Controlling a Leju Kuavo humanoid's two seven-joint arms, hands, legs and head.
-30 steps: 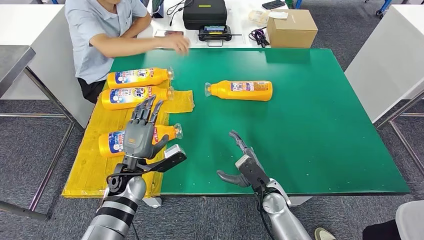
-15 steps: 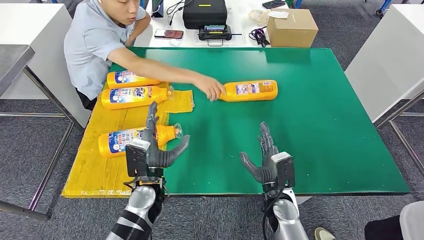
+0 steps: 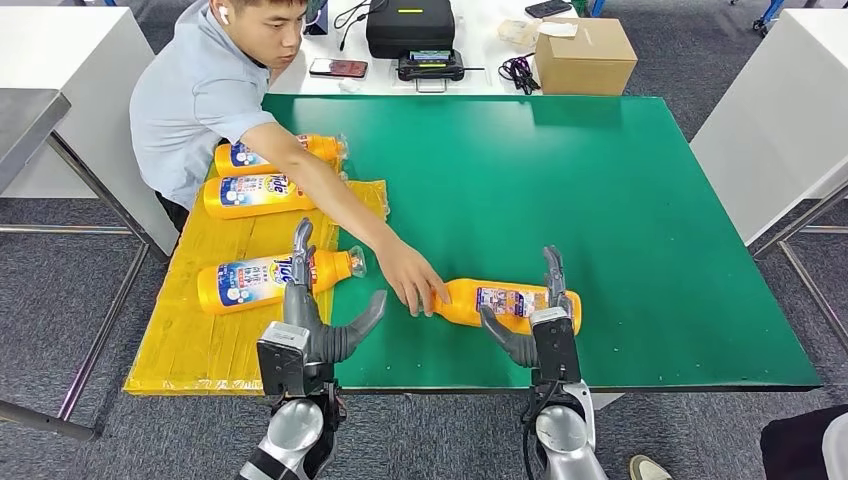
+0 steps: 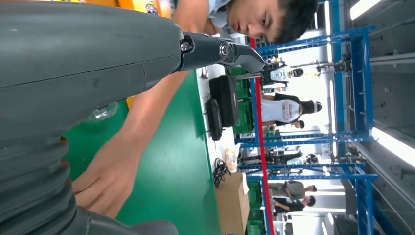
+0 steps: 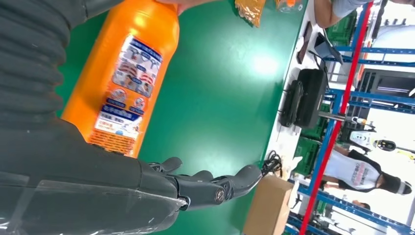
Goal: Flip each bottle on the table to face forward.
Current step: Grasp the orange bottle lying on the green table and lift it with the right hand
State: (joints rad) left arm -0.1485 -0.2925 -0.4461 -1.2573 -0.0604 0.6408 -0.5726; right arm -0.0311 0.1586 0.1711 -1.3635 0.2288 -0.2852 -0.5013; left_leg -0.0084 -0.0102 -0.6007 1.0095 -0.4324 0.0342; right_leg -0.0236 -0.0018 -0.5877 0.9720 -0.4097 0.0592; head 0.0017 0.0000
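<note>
Orange bottle lying on its side near the front edge of the green table, back label up, cap end under a person's hand. Right hand just beside it, fingers apart, holding nothing. Left hand also spread wide, holding nothing, near three more bottles on the yellow sheet.

One bottle lies on its side near the front edge of the surface, at the right robot hand. A person's hand touches its left end. Three bottles lie on a mat at the left, and a box stands behind the surface, far right.
</note>
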